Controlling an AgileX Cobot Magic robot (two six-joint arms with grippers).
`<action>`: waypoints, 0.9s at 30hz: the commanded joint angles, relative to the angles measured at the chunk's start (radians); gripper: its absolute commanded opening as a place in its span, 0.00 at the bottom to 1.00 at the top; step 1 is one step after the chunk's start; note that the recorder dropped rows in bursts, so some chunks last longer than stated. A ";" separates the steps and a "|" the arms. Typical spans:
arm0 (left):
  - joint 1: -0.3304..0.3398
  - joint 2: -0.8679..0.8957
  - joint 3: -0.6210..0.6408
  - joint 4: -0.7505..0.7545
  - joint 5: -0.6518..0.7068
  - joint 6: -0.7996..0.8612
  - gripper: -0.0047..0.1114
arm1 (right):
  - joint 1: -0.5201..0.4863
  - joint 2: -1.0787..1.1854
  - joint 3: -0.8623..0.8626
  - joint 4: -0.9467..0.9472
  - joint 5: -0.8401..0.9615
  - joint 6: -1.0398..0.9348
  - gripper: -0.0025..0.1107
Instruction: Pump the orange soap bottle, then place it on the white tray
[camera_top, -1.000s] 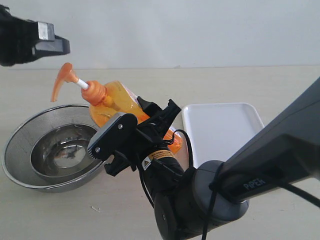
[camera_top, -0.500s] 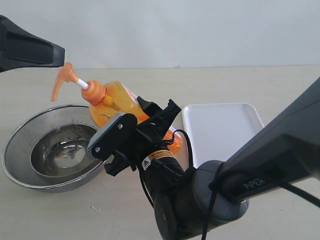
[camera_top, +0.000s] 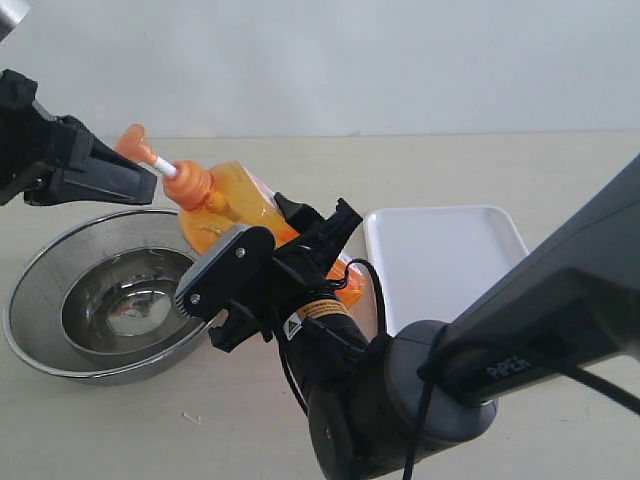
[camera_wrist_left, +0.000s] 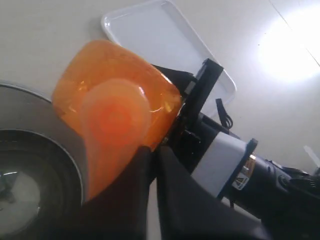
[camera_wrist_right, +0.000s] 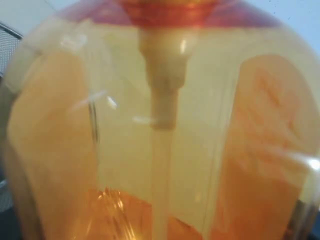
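- Exterior view: the right claw (camera_top: 262, 250) grasps the orange soap bottle (camera_top: 238, 200) around its body, one jaw on the near side and one behind. It holds the bottle tilted and clear of the desk (camera_top: 560, 170).
- The bottle's top leans toward the desk's left edge, over the right rim of the steel bowl (camera_top: 40, 295). Its base points toward the white tray (camera_top: 440, 260).
- The tray lies flat on the right half of the desk, well apart from the bowl, with nothing on it.
- The left claw (camera_top: 143, 183) is clenched to a wedge, its tip against the pump head (camera_top: 136, 143) on the white stem.
- Left wrist view: the bottle (camera_wrist_left: 160, 97) is seen end-on, with the pump head (camera_wrist_left: 114, 120) in front of its body. The spout lies along the claw's dark fingers (camera_wrist_left: 175, 200), which are pressed together with only a slit between them.
- The tray (camera_wrist_left: 150, 30) shows beyond the bottle and the bowl (camera_wrist_left: 40, 145) beside it.
- Right wrist view: the translucent bottle (camera_wrist_right: 75, 150) fills the picture, and its pale dip tube (camera_wrist_right: 161, 165) runs down the middle. The claw's own fingers are not seen here.
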 joint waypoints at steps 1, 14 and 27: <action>-0.002 0.001 0.003 0.041 -0.076 -0.052 0.08 | 0.001 -0.009 -0.004 0.001 0.007 0.008 0.02; 0.003 -0.005 0.003 0.056 -0.086 -0.056 0.08 | 0.001 -0.009 -0.004 0.001 0.007 0.008 0.02; 0.003 -0.263 0.003 -0.062 -0.074 0.025 0.08 | 0.001 -0.009 -0.004 0.001 0.007 -0.040 0.02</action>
